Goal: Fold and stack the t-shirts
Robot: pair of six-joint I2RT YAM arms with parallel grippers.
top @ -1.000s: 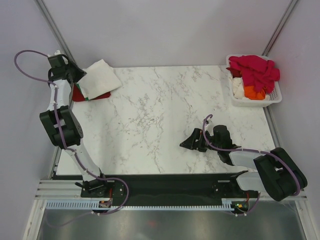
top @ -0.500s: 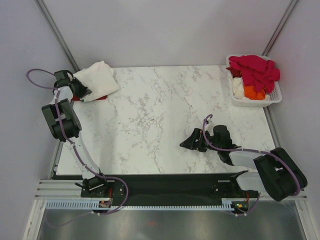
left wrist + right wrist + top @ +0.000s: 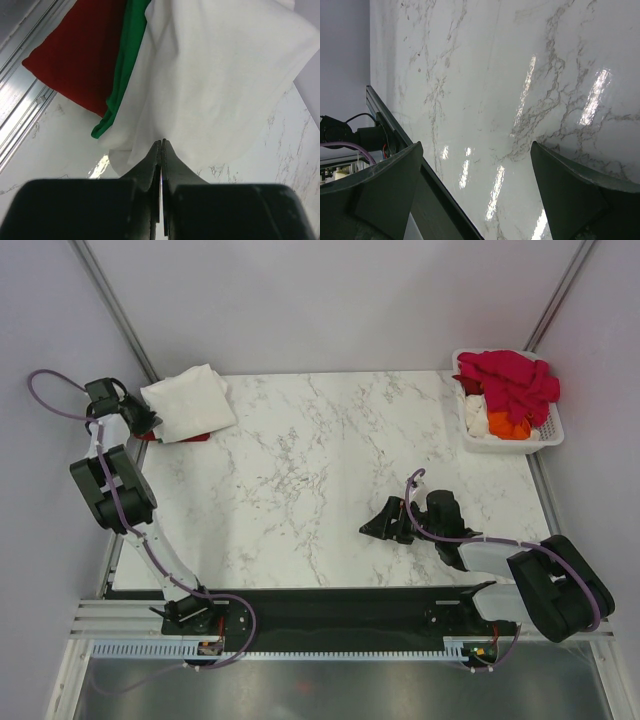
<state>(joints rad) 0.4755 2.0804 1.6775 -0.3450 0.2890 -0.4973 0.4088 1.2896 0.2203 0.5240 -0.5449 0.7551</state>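
Observation:
A folded white t-shirt lies at the table's far left corner on top of a red t-shirt. In the left wrist view the white t-shirt covers a green t-shirt and the red t-shirt. My left gripper is at the stack's left edge. Its jaws are shut, with the tips on the white t-shirt's near edge. My right gripper is open and empty, low over bare marble. Magenta t-shirts and an orange one lie in the basket.
A white slatted basket stands at the far right corner and also holds a white cloth. A metal rail runs along the table's left edge, just beside the stack. Grey walls close in the back and sides.
My left arm has swung its wrist down and to the left beside the stack. The white t-shirt has shifted slightly left with it. The right arm has not moved.

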